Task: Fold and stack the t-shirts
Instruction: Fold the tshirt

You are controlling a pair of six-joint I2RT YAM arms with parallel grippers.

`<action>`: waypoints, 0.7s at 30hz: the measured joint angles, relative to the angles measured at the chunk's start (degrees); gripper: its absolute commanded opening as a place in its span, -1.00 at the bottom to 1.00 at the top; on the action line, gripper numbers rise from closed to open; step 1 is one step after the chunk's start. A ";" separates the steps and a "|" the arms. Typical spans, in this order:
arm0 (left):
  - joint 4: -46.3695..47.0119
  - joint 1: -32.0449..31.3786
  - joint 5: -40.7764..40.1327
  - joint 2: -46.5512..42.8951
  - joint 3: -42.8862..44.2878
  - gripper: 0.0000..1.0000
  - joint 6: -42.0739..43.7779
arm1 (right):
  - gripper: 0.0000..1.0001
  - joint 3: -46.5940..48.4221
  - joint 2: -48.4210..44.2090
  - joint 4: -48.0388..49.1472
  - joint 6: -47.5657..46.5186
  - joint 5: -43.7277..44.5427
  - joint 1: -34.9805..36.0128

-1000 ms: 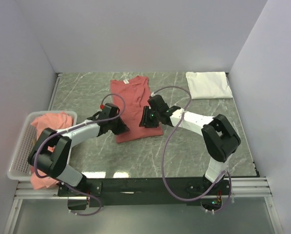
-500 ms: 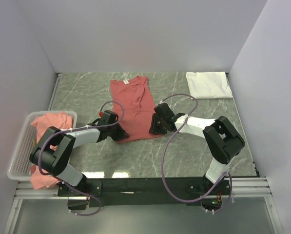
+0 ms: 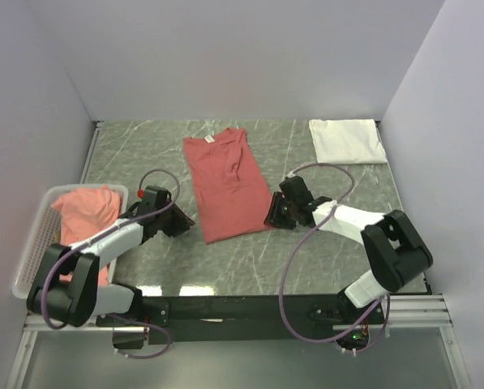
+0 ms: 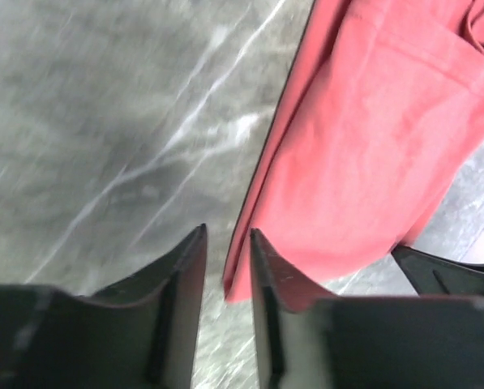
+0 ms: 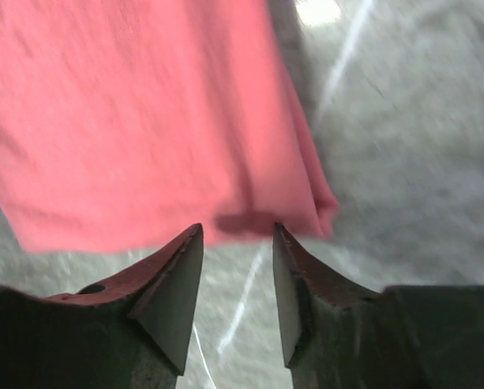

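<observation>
The coral-red t-shirt [image 3: 225,182] lies in the middle of the surface [image 3: 144,154] with its neck towards 12 o'clock. A folded white t-shirt [image 3: 347,140] rests at about 2 o'clock from it. The left end effector [image 3: 186,220] is near the hem corner at 7 o'clock and the right end effector [image 3: 271,217] near the corner at 5 o'clock, both with fingers spread and nothing between them.

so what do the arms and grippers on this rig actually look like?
The left arm and right arm have white link shells and black joints. A thin mauve cable trails in a loose loop from each. The left gripper and right gripper are black, with dark wedge-shaped fingers that taper to the tips. No markings are readable.
</observation>
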 measured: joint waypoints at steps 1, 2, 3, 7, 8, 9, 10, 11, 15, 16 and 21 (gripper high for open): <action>-0.24 0.00 -0.02 -1.27 -0.68 -0.25 -0.02 | -0.03 -1.14 -1.55 -0.28 0.02 -0.17 -0.22; -0.57 -0.07 -0.02 -3.02 -1.70 -0.21 -0.15 | 0.00 -2.03 -3.04 -0.70 0.02 -0.20 -0.33; -0.79 -0.24 -0.07 -4.13 -2.49 -0.12 -0.31 | 0.03 -2.56 -4.11 -1.16 0.00 -0.20 -0.35; -1.88 -3.76 -1.44 -7.85 -6.05 0.02 -2.21 | 0.05 -3.61 -7.15 -1.75 -0.04 0.11 -0.76; -2.03 -5.46 -1.88 -8.46 -6.86 0.04 -3.04 | 0.05 -3.82 -7.23 -1.42 -0.04 0.00 -1.07; -1.86 -7.06 -2.14 -9.01 -7.58 0.04 -3.76 | 0.05 -4.07 -7.19 -1.33 -0.07 -0.07 -1.46; -1.66 -8.63 -2.12 -9.42 -8.31 0.04 -4.66 | 0.05 -4.28 -6.97 -1.33 -0.09 -0.15 -1.90; -1.29 -9.97 -2.12 -9.70 -8.96 0.04 -5.49 | 0.04 -4.55 -6.67 -1.22 -0.11 -0.17 -2.36; 1.79 -12.11 -2.19 -9.60 -10.10 -0.05 -8.07 | 0.04 -4.98 -4.79 -0.92 -0.44 -0.24 -3.39; 2.80 -12.46 -2.19 -9.44 -10.49 -0.06 -8.57 | 0.04 -5.20 -4.39 -0.63 -0.46 -0.31 -3.61; 6.54 -13.38 -2.05 -7.63 -10.99 -0.11 -10.34 | 0.01 -5.79 -4.11 1.36 -0.46 -0.87 -4.79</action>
